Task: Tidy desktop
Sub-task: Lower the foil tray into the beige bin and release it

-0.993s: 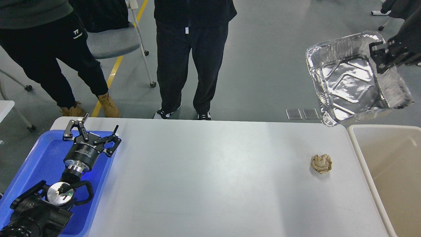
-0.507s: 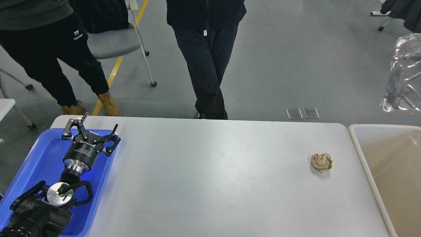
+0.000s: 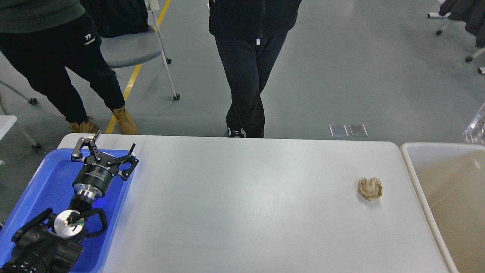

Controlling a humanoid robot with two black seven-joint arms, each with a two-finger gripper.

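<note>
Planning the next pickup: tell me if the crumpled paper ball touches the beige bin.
Apart. The head view shows bare desktop between the crumpled paper ball and the beige bin.

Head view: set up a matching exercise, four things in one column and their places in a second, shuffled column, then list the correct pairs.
Things:
1. left gripper
2. crumpled brown paper
3. beige bin
4. grey chair

Places:
A. on the floor beyond the desktop
B. on the desktop, near its right end
C. over the blue tray
D. beside the desktop's right edge

Pairs: 1-C, 2-B, 3-D, 4-A
</note>
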